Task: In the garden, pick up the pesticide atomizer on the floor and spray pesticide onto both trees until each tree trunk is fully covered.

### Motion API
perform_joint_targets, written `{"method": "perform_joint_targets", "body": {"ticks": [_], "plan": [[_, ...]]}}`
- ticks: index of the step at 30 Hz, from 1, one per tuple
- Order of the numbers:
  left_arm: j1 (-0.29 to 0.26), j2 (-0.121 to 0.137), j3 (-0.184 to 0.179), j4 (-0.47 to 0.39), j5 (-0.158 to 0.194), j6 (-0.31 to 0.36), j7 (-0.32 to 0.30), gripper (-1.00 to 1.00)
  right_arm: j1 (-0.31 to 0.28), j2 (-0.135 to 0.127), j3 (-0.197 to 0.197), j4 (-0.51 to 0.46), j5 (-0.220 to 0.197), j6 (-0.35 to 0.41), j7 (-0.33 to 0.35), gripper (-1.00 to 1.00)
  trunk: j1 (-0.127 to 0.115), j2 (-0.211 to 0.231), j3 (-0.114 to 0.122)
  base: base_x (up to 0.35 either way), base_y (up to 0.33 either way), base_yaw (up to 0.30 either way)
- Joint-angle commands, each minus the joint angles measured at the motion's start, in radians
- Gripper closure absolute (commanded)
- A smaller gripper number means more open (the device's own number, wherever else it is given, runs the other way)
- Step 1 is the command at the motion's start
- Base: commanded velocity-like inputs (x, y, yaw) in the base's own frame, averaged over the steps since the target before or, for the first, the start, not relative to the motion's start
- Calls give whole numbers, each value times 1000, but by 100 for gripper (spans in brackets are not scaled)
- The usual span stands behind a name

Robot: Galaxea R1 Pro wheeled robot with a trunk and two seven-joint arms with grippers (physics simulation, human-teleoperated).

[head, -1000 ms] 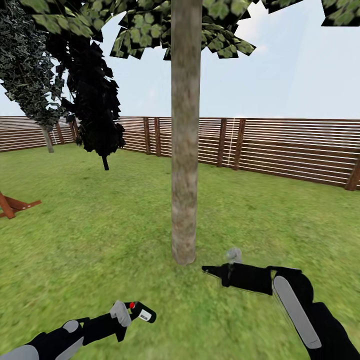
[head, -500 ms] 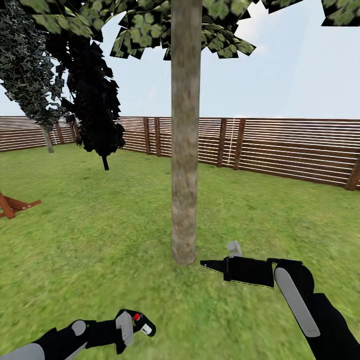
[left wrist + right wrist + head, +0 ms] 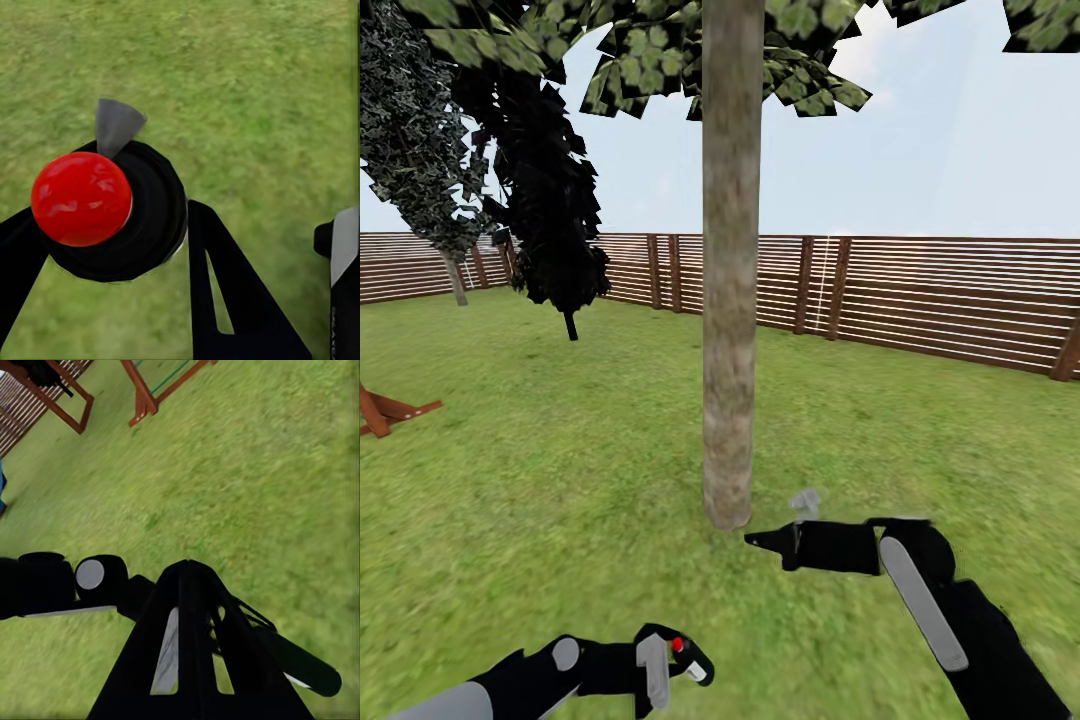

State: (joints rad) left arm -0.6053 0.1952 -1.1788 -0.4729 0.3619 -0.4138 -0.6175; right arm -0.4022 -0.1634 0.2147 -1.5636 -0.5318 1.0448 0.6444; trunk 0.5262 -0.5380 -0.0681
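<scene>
A tree with a mottled grey-brown tree trunk point(image 3: 728, 300) rises from the grass straight ahead, its flat green leaves point(image 3: 660, 60) overhead. My left gripper point(image 3: 678, 662) is low in the head view, shut on the pesticide atomizer point(image 3: 688, 660), a black bottle with a red top. In the left wrist view the atomizer point(image 3: 112, 214) sits between the black fingers point(image 3: 225, 292), red cap facing the camera. My right gripper point(image 3: 753, 540) hovers just right of the trunk's base, fingers pressed together and holding nothing. The right wrist view shows those shut fingers point(image 3: 187, 585) over grass.
A brown slatted fence point(image 3: 920, 290) rings the lawn. Two darker trees point(image 3: 550, 200) stand at the back left. A red-brown wooden frame point(image 3: 385, 410) lies at the left edge, also seen in the right wrist view as a wooden frame point(image 3: 142, 394). Grass point(image 3: 560, 470) surrounds the trunk.
My left gripper has carried the atomizer to the right and slightly lower. The right gripper has drifted a little left, closer to the trunk's base. The camera has not moved.
</scene>
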Motion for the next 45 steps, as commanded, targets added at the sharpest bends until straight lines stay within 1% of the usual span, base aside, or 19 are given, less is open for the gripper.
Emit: {"method": "perform_joint_targets", "body": {"ticks": [1, 4, 7, 10, 15, 16, 17, 18, 19, 20, 21, 23, 25, 35, 36, 38, 39, 41, 45], "plan": [[-2, 0, -7, -4, 9, -1, 0, 100, -1, 7, 3, 7, 6, 2, -12, 100, 0, -2, -2, 0, 0, 0], [-1, -1, -7, -17, 9, 1, 0, 100, -1, 29, 12, 28, 5, 2, -54, 100, 0, -2, -2, 0, 0, 0], [-1, -2, -6, -24, 12, 2, 1, 100, -1, 45, 19, 37, 5, 2, -72, 100, 0, -2, -2, 0, 0, 0], [-1, -2, -2, -26, 17, 3, 8, 100, -1, 49, 31, 39, 6, 2, -79, 100, 0, -2, -2, 0, 0, 0], [-3, -2, 3, -29, 24, 2, 45, 100, -1, 51, 59, 44, 6, 2, -82, 100, 0, -2, -2, 0, 0, 0], [-3, -2, 5, -33, 33, 2, 51, 100, -2, 51, 65, 52, 6, 2, -83, 100, 0, -2, -2, 0, 0, 0], [-3, -2, 6, -40, 56, 2, 61, 100, -3, 51, 69, 68, 6, 2, -83, 100, 0, -2, -2, 0, 0, 0], [-3, 0, 7, -47, 92, 3, 75, 100, -9, 51, 72, 91, 6, 2, -84, 100, 0, -2, -2, 0, 0, 0], [-3, 2, 7, -50, 112, 3, 81, 100, -13, 52, 73, 104, 6, 2, -84, 100, 0, -2, -2, 0, 0, 0], [-4, 4, 7, -55, 146, 3, 89, 100, -22, 52, 76, 125, 6, 2, -84, 100, 0, -2, -2, 0, 0, 0], [-4, 6, 7, -58, 169, 3, 95, 100, -28, 52, 79, 141, 6, 2, -84, 100, 0, -2, -2, 0, 0, 0], [-4, 3, 7, -60, 192, 3, 101, 100, -34, 53, 86, 159, 6, 2, -84, 100, 0, -2, -2, 0, 0, 0], [-4, 2, 7, -61, 203, 3, 103, 100, -36, 53, 89, 165, 6, 2, -83, 100, 0, -2, -2, 0, 0, 0], [-4, 8, 7, -66, 213, -2, 102, 100, -38, 50, 77, 171, 7, 2, -86, 100, 0, -2, -2, 0, 0, 0], [-4, 9, 7, -67, 213, -3, 100, 100, -38, 51, 76, 171, 7, 2, -97, 100, 0, -2, -2, 0, 0, 0], [-3, 10, 7, -86, 212, -4, 99, 100, -38, 56, 80, 180, 4, 2, -176, 100, 0, -2, -2, 0, 0, 0], [-3, 11, 7, -93, 211, -4, 99, 100, -38, 60, 81, 183, 2, 2, -201, 100, 0, -2, -2, 0, 0, 0], [-2, 11, 7, -126, 209, -3, 100, 100, -38, 90, 82, 194, -2, 2, -272, 100, 0, -2, -2, 0, 0, 0], [-1, 12, 7, -152, 208, -1, 102, 100, -38, 113, 86, 200, -4, 2, -311, 100, 0, -2, -2, 0, 0, 0]]}}
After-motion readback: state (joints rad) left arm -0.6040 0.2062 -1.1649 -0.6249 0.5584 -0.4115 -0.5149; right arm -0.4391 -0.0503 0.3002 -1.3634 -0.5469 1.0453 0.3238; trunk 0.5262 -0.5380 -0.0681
